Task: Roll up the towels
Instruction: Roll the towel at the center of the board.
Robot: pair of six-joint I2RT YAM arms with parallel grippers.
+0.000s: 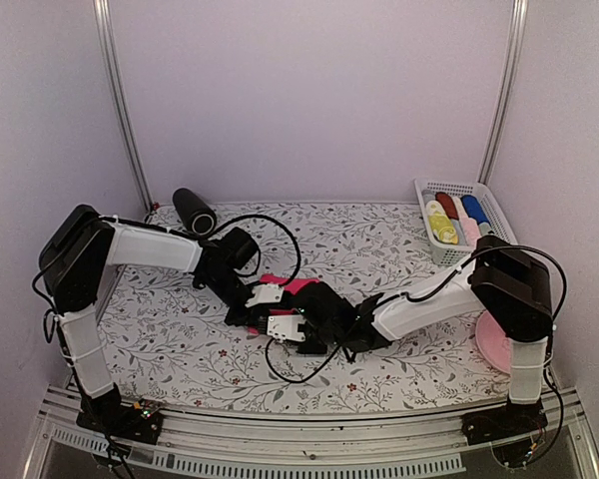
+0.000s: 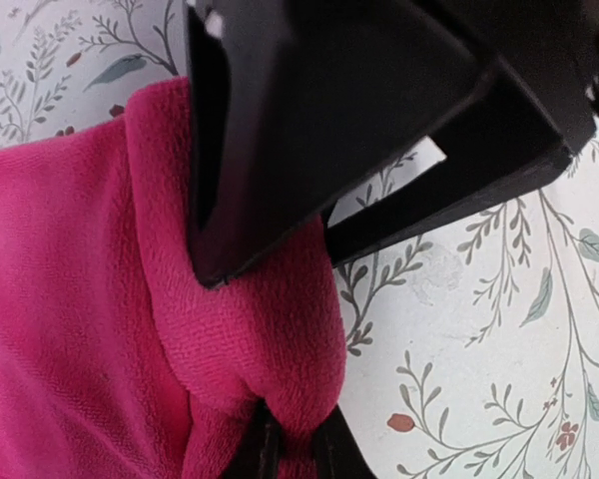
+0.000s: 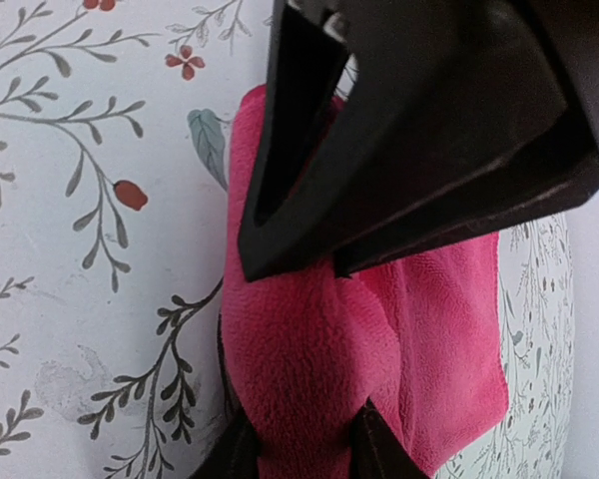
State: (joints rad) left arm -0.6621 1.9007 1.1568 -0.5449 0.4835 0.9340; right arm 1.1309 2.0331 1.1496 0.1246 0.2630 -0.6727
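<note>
- Your left jaws are clamped on a raised fold of the hot pink towel (image 2: 70, 299). The right jaws sit over the same towel from the other side, but you cannot tell whether they have closed on it.
- That towel lies bunched on the table (image 1: 379, 239), near the middle, between the two arms.
- Treat it as light, soft and limp. It will likely sag and unroll if you let go, though the plush nap should not slip in a pinch.
- Take hold along the folded edge, one grip toward each end, so the roll comes out even.
- The white basket (image 1: 449, 183) at the far right holds finished rolls: a yellow roll (image 1: 439, 222), a red roll (image 1: 446, 205), a blue roll (image 1: 473, 210) and a pale pink roll (image 1: 469, 233).
</note>
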